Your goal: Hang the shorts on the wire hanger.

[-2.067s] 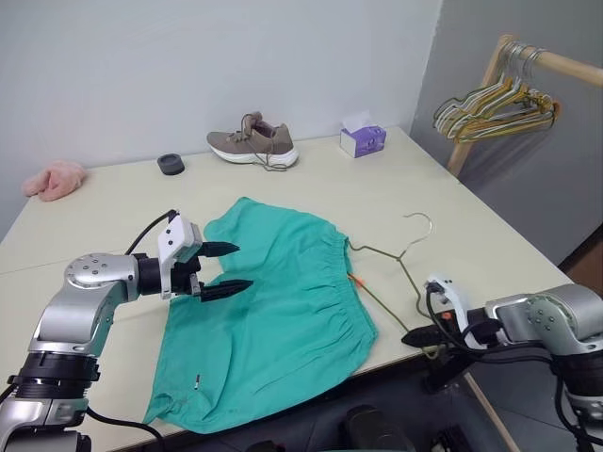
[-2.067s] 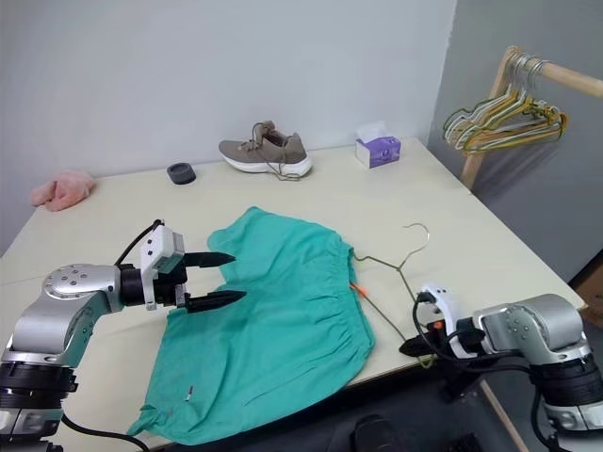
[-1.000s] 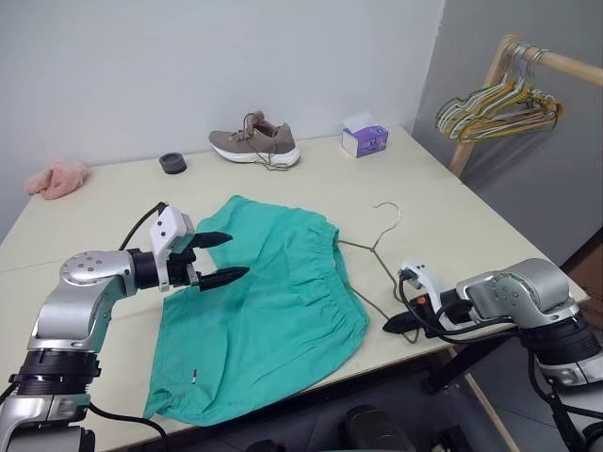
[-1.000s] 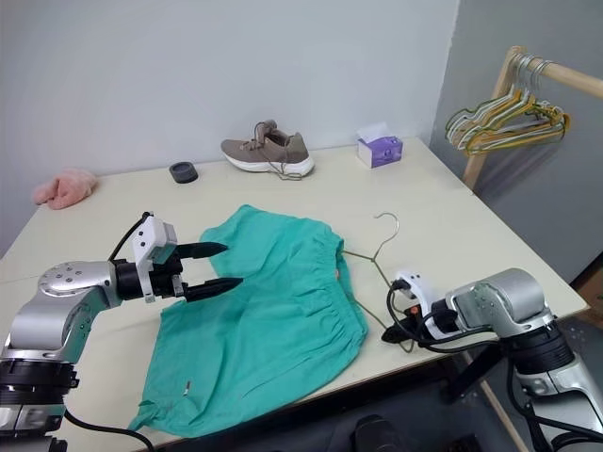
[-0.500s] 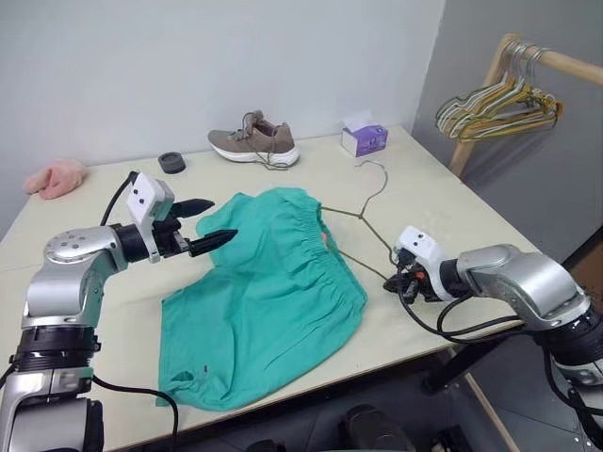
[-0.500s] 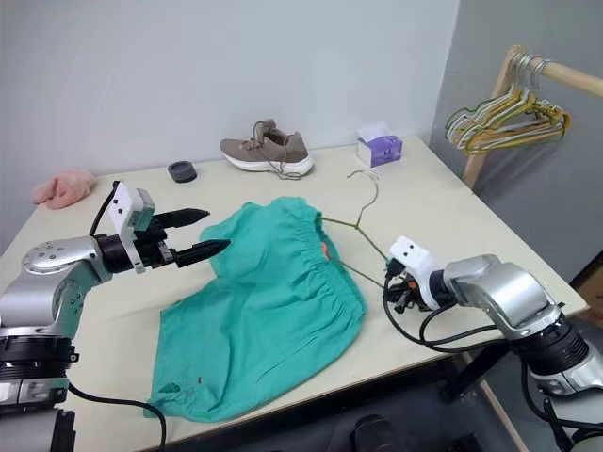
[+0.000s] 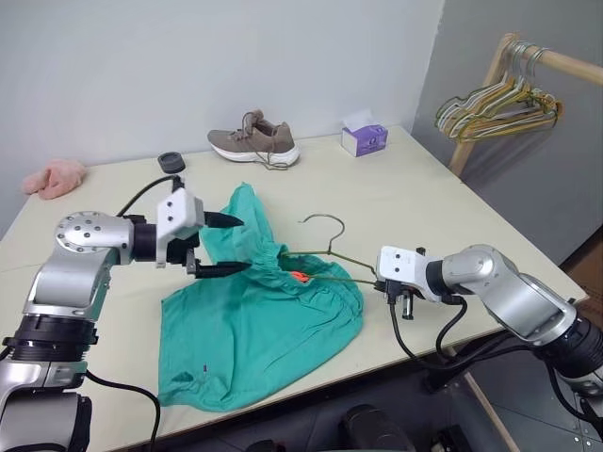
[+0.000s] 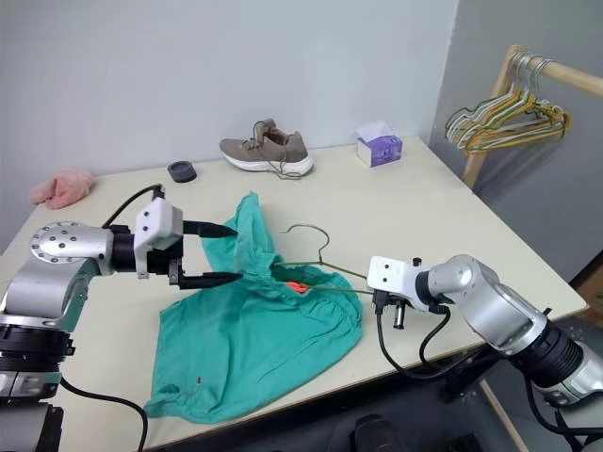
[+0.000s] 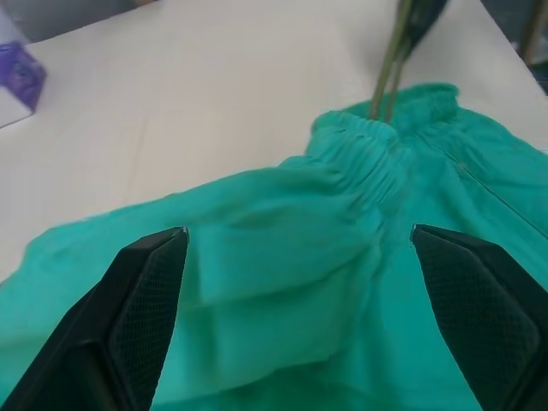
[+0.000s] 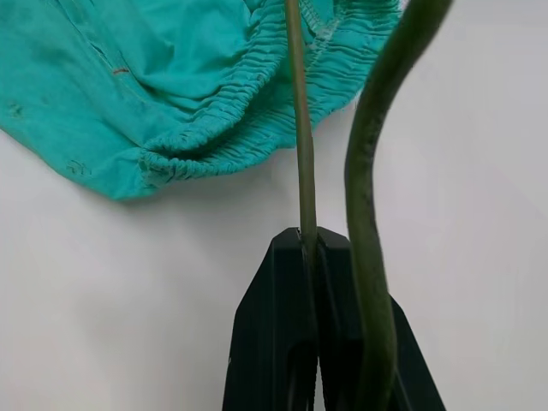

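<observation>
The shorts [image 7: 259, 320] lie spread on the pale surface [image 7: 424, 217] near its front edge, with the gathered waistband end bunched and lifted up where the wire hanger [image 7: 325, 247] has gone into it; a small orange tag [image 7: 298, 277] shows at that bunch. The hanger stands raised off the surface, its hook curving upward above the fabric and one arm running out to the right tool [image 10: 310, 257], which is clamped tight on the wire. The left tool [image 7: 226, 245] hangs just beside the raised part of the shorts with its two black fingers [image 9: 141, 300] spread wide, one above and one below the fold, holding nothing that I can see. Further back on the surface sit a tan shoe [image 7: 252, 146], a small dark round thing [image 7: 171, 162], a purple tissue box [image 7: 363, 139] and a pink fuzzy cloth [image 7: 55, 178]. Off to the right, a bunch of hangers [image 7: 495, 108] hangs on a wooden rail [image 7: 565, 66].
</observation>
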You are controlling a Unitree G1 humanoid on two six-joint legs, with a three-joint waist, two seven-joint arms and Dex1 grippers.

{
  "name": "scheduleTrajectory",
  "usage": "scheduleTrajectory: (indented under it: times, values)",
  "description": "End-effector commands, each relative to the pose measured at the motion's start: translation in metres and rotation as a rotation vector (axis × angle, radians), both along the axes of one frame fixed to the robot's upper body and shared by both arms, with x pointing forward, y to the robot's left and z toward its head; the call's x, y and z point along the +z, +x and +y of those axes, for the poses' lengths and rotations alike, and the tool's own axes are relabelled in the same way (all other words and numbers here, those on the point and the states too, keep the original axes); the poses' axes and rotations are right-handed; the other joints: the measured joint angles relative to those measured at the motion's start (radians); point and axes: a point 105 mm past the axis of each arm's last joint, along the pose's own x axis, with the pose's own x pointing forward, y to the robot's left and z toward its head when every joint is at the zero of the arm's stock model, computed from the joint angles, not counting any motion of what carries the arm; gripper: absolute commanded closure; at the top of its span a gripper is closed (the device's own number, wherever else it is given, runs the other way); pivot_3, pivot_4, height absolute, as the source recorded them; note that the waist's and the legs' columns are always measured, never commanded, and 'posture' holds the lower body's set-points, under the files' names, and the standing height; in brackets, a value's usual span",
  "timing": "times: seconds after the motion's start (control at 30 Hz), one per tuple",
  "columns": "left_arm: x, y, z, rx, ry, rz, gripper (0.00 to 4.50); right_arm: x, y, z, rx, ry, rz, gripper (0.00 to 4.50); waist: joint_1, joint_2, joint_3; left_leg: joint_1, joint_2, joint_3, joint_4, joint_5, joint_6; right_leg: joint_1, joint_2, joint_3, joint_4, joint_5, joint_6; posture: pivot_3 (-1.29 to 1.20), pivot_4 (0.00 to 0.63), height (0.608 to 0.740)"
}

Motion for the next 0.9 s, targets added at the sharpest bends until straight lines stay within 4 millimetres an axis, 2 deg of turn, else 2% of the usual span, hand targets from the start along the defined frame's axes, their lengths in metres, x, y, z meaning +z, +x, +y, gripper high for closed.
scheduleTrajectory:
  times: [0.03, 0.43, 0.47, 0.53, 0.67, 0.9]
  values:
    - [0.001, -0.005, -0.003, -0.045, 0.047, -0.029, 0.13, 0.019, 0.007, 0.006, 0.046, -0.003, -0.085, 4.50, 0.000, 0.000, 0.000, 0.000, 0.000, 0.000, 0.000, 0.000, 0.000, 0.000, 0.000, 0.000, 0.000, 0.000, 0.000, -0.30, 0.000, 0.740]
    - [-0.017, 0.004, 0.005, -0.010, 0.097, -0.041, 0.13, 0.035, 0.001, 0.016, 0.114, 0.023, -0.115, 4.50, 0.000, 0.000, 0.000, 0.000, 0.000, 0.000, 0.000, 0.000, 0.000, 0.000, 0.000, 0.000, 0.000, 0.000, 0.000, -0.31, 0.000, 0.740]
    - [-0.018, 0.004, 0.006, -0.010, 0.097, -0.040, 0.28, 0.036, 0.000, 0.017, 0.117, 0.027, -0.114, 4.50, 0.000, 0.000, 0.000, 0.000, 0.000, 0.000, 0.000, 0.000, 0.000, 0.000, 0.000, 0.000, 0.000, 0.000, 0.000, -0.31, 0.000, 0.740]
    - [-0.020, 0.003, 0.005, -0.009, 0.085, -0.034, 0.65, 0.037, -0.002, 0.018, 0.122, 0.033, -0.113, 4.50, 0.000, 0.000, 0.000, 0.000, 0.000, 0.000, 0.000, 0.000, 0.000, 0.000, 0.000, 0.000, 0.000, 0.000, 0.000, -0.31, 0.000, 0.740]
    - [-0.021, 0.001, 0.001, -0.020, 0.071, -0.025, 1.78, 0.038, -0.004, 0.021, 0.133, 0.045, -0.114, 4.50, -0.001, 0.000, 0.000, 0.000, 0.000, -0.001, 0.001, 0.000, 0.000, 0.000, 0.000, 0.000, 0.001, 0.000, 0.000, -0.31, 0.000, 0.740]
    - [-0.020, -0.001, -0.005, -0.028, 0.036, -0.017, 3.99, 0.037, -0.005, 0.023, 0.169, 0.031, -0.125, 4.50, -0.001, 0.000, 0.000, 0.000, 0.000, -0.001, 0.001, 0.000, 0.000, 0.001, 0.000, -0.001, 0.001, 0.000, 0.000, -0.31, 0.000, 0.740]
